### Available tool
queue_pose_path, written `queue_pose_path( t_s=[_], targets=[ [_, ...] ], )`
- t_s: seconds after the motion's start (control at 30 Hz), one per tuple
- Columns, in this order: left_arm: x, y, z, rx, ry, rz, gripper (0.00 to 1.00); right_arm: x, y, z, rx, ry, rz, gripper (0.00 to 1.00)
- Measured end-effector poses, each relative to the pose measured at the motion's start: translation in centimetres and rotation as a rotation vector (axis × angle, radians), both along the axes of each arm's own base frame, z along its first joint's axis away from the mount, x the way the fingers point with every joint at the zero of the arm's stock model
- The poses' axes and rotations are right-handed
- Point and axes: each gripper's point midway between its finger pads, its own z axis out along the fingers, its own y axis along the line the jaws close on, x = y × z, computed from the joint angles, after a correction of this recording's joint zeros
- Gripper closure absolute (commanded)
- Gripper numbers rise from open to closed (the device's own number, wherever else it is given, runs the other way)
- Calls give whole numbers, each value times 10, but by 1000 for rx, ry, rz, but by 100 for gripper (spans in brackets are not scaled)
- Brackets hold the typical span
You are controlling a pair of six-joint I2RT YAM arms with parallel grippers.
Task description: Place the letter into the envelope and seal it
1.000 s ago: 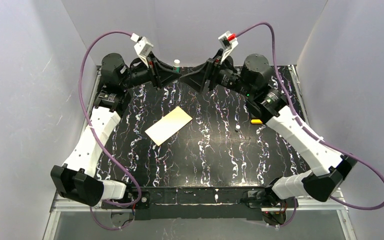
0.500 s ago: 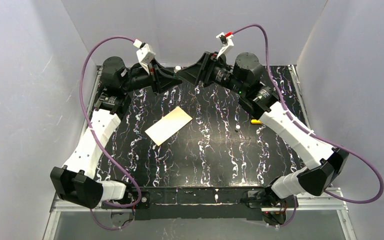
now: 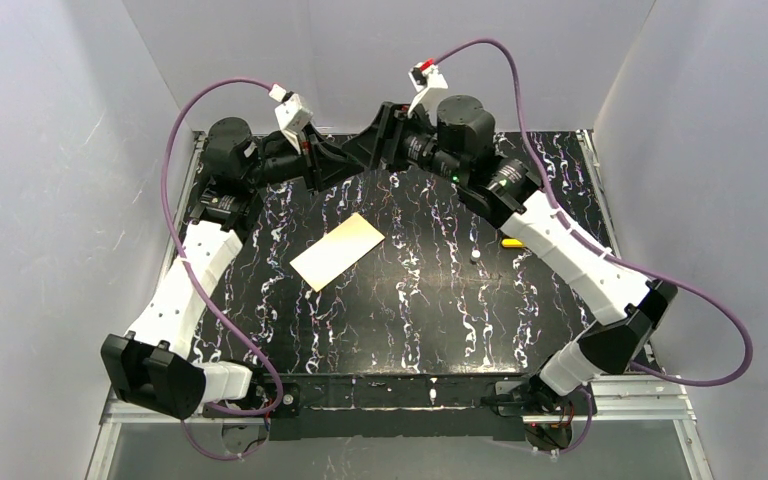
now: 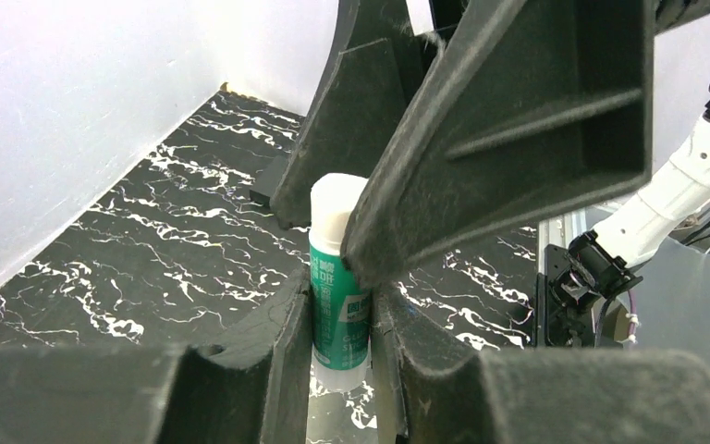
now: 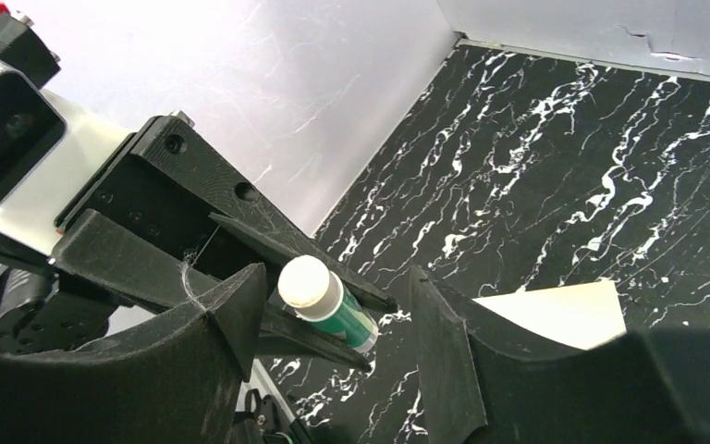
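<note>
The cream-tan envelope lies flat and slantwise on the black marbled table, left of centre; one corner of it shows in the right wrist view. The letter is out of view. At the table's far edge my left gripper is shut on a green glue stick with a white cap, holding it off the table. My right gripper faces it, open. Its fingers stand on either side of the capped end, with a gap on one side.
A small yellow object and a tiny white piece lie on the right half of the table. White walls close in the back and both sides. Both arms' purple cables loop above the far edge.
My right arm has swung left to meet the left gripper, and its jaws have narrowed round the glue stick's cap. The left gripper has shifted slightly. The envelope has stayed put.
</note>
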Motion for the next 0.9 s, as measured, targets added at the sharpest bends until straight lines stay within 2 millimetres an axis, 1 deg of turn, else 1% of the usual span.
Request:
queue_pose_path(
  t_s=[0.1,0.2,0.27,0.37,0.4,0.43,0.47,0.5,0.6,0.63,0.7,0.73,0.77,0.87,0.9],
  targets=[
    [0,0,-2,2,8,3,100,0,7,-6,-46,-11,-17,40],
    [1,0,-5,5,19,6,98,2,12,-11,-86,-19,-38,51],
    [2,1,-7,7,25,11,97,4,14,-13,-113,-26,-54,64],
    [3,1,-12,11,45,22,90,6,16,-17,-137,-32,-68,84],
    [4,2,-15,13,60,26,84,6,15,-19,-148,-33,-73,89],
    [4,2,-17,12,70,31,76,7,14,-20,-153,-31,-76,92],
    [4,2,-18,9,83,35,68,7,14,-22,-156,-25,-80,93],
    [5,2,-19,8,88,41,65,7,14,-23,-154,-21,-82,94],
    [8,3,-21,-4,130,64,63,8,15,-27,-120,4,-99,95],
    [8,3,-23,-9,149,70,62,8,15,-29,-108,14,-103,95],
    [7,3,-27,-16,185,75,72,7,15,-33,-91,39,-104,95],
    [7,3,-29,-21,203,77,74,7,16,-32,-83,45,-102,95],
    [6,3,-31,-25,218,76,74,6,17,-31,-73,53,-102,95],
    [4,3,-30,-35,227,74,70,7,17,-31,-42,81,-106,94],
    [3,3,-30,-38,228,74,70,7,17,-31,-27,89,-107,94]
  ],
)
